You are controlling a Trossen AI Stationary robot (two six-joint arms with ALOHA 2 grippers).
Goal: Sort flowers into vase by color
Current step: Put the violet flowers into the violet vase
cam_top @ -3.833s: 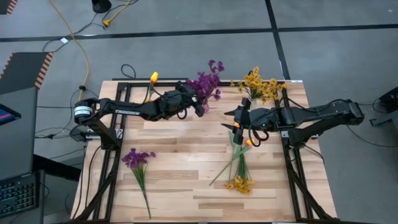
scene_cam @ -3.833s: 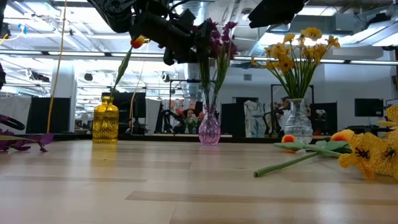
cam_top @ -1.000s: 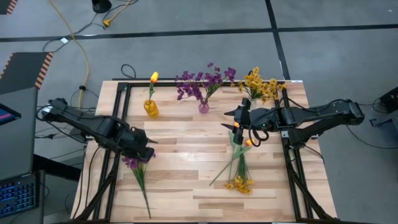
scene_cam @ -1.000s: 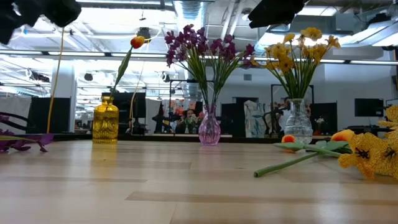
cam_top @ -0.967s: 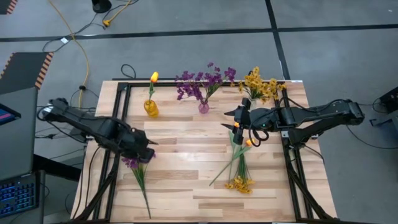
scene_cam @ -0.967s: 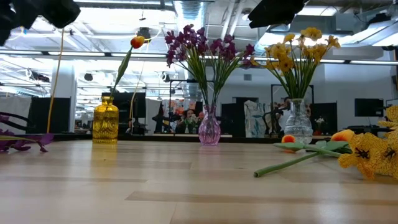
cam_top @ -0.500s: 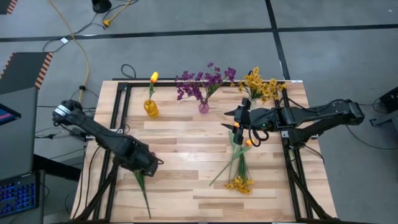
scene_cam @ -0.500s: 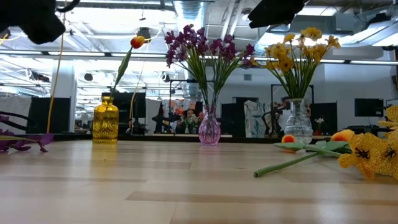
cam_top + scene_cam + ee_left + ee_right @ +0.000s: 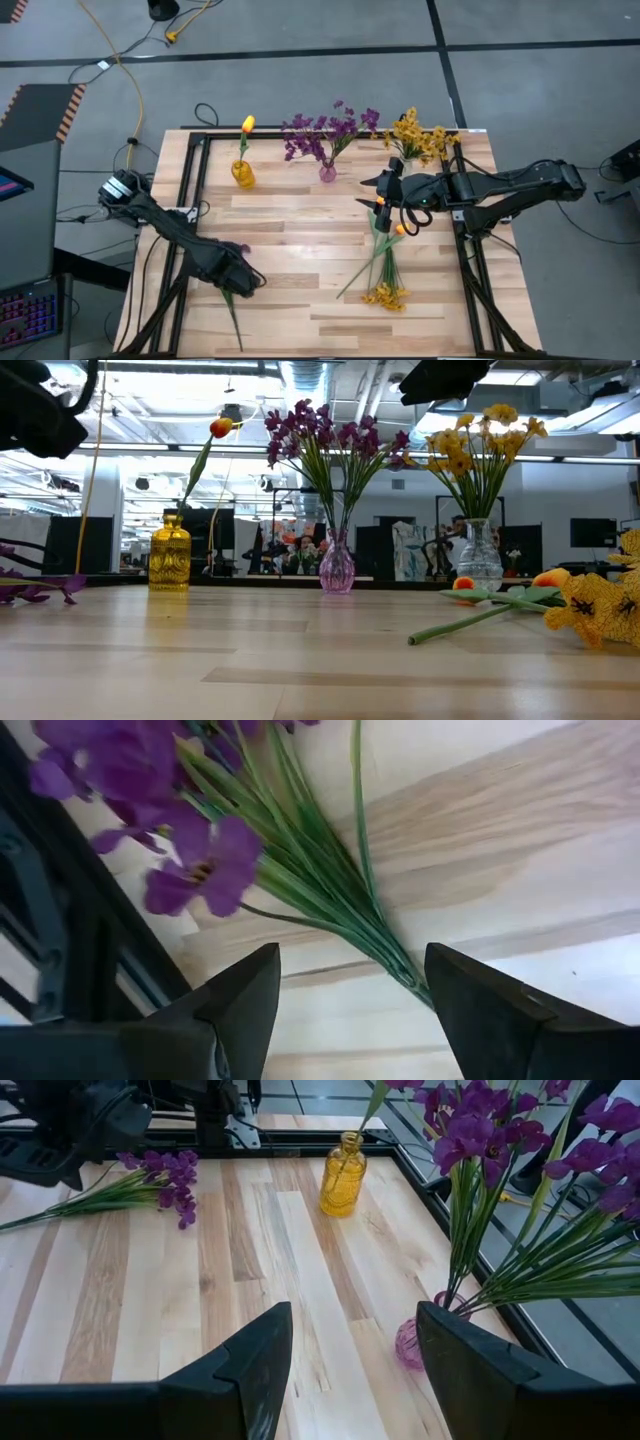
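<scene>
Now the left gripper [image 9: 243, 282] hangs over the loose purple sprig [image 9: 190, 830] lying near the table's [image 9: 300, 250] front-left edge, fingers [image 9: 240, 1010] spread apart w/ the green stems showing between them, not clamped on anything. Right gripper [image 9: 385, 192] waits mid-table near the clear vase [image 9: 478, 560], fingers [image 9: 250, 1360] apart and empty, above the orange buds [image 9: 399, 229] & yellow sprig [image 9: 385, 294] lying at right. Along the back edge: orange tulip in the yellow vase [image 9: 242, 174], purple bunch in the pink vase [image 9: 327, 172], yellow bunch in the clear one.
</scene>
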